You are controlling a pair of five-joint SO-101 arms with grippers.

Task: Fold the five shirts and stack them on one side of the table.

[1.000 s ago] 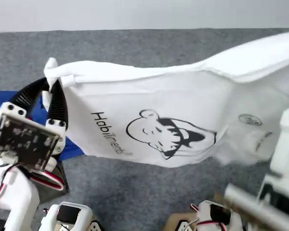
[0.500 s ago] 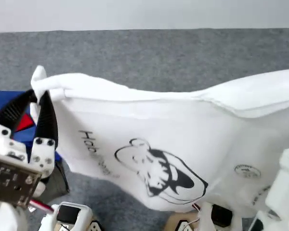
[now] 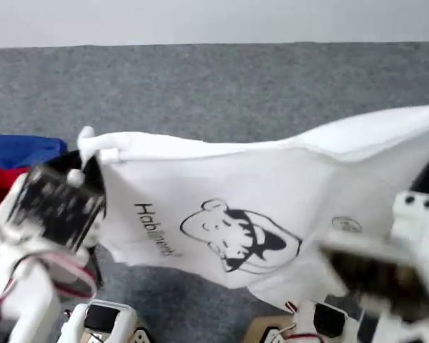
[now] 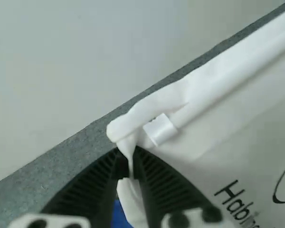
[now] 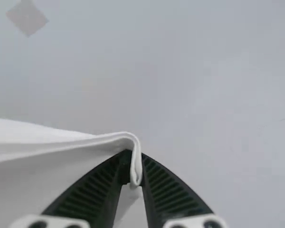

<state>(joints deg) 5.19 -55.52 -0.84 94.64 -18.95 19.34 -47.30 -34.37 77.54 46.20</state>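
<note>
Left-held corner has moved toward 6 o'clock; white shirt hangs stretched 9-to-3 over the counter, left fingers and right fingers pinching only thin top-edge bunches, so extra tension could slip one.

white shirt — black lettering beside cartoon face, blurred | small round mark — unreadable

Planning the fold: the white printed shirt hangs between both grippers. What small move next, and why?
Probably lower both ends together onto the grey table: the left gripper and right gripper each pinch an edge of the white printed shirt, which hangs spread, unfolded.
</note>
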